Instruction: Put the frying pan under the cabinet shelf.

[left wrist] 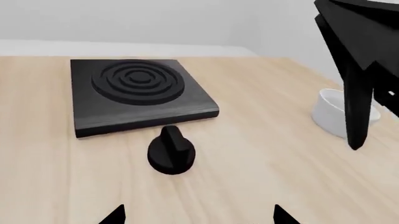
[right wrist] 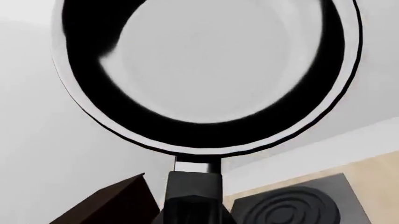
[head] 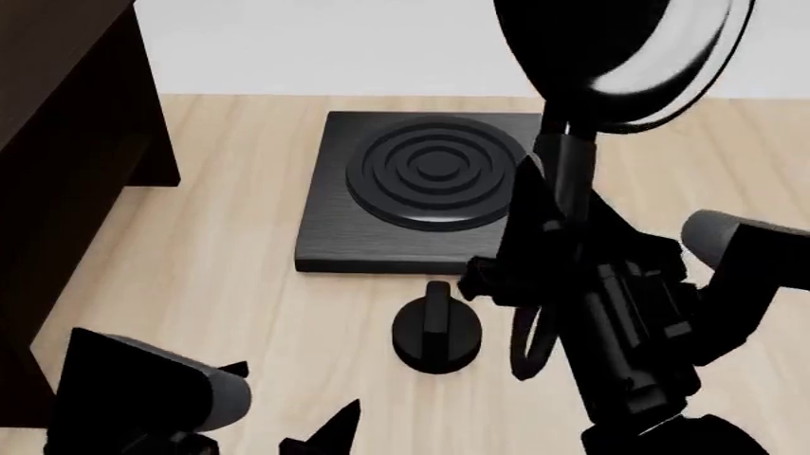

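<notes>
With the round shallow black frying pan [right wrist: 206,74] lifted high in my right gripper [head: 557,248], which is clenched on its long black handle, I judge the step in hand to be the carry toward the large dark brown wooden cabinet shelf [head: 70,123]. In the head view the pan hangs above the far right corner of the square black stove plate with concentric rings [head: 424,185], tilted so its glossy pale inside faces the wrist camera, while the shelf stands well apart on the stove plate's other side. To do this well I would swing the pan across above the stove plate, level it, then lower it enough to slide under the board without clipping the edge. My left gripper [head: 291,427] sits low, nearer me than the stove plate, its fingers released and spread with nothing between them; I would keep it out of the path. On the pale wooden tabletop [left wrist: 262,140] a small black round knob [left wrist: 171,151] lies just before the stove plate, and a white bowl-like pot [left wrist: 333,112] sits off to its right. Beyond is a plain white wall [left wrist: 156,21].
</notes>
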